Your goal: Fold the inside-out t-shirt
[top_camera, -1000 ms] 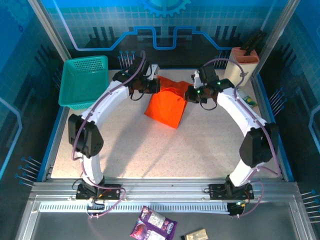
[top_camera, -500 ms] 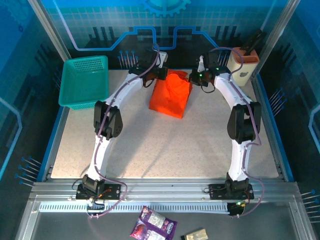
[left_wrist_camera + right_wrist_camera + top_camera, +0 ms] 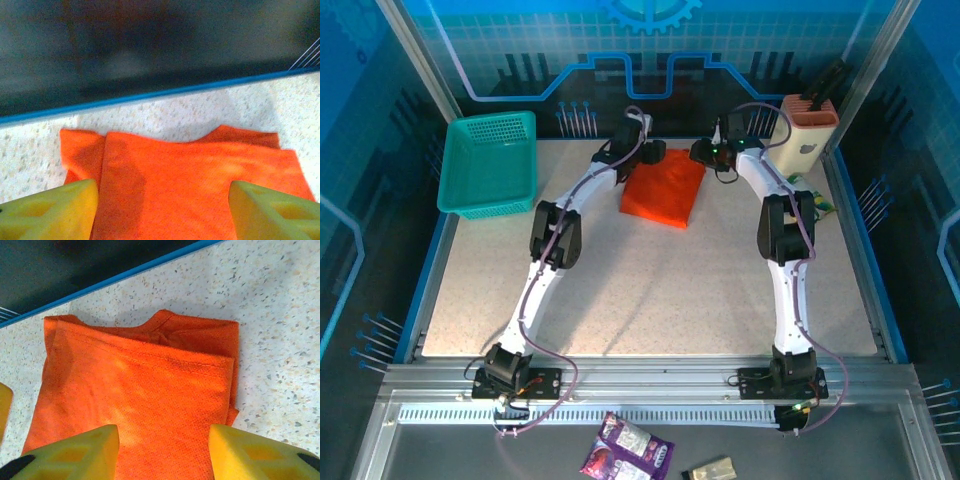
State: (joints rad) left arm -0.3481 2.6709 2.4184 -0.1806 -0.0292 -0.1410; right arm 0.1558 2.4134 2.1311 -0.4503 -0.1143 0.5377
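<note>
The t-shirt (image 3: 663, 192) lies as a flat folded packet on the bench (image 3: 650, 290), near the middle of its far edge and well apart from the teal basket (image 3: 488, 163) by the far left corner. The left pincer (image 3: 161, 210) hangs over the packet's left far corner, released, with its yellow fingers (image 3: 50, 212) spread wide and no cloth caught between them. The right pincer (image 3: 164, 450) hangs over the right far corner, also released and gripping nothing.

The fold looks nearly done, so the main risk is undoing it. Both pincers sit low over thin, soft cloth. A fingertip that drags sideways instead of lifting straight up could catch the top layer and peel it open. Under-layers poke out along the far side and the right side of the packet, and a brush there could pull them further out and spoil the outline. The packet also lies close to the blue rim at the far edge, so a push could bunch it against that rim.
</note>
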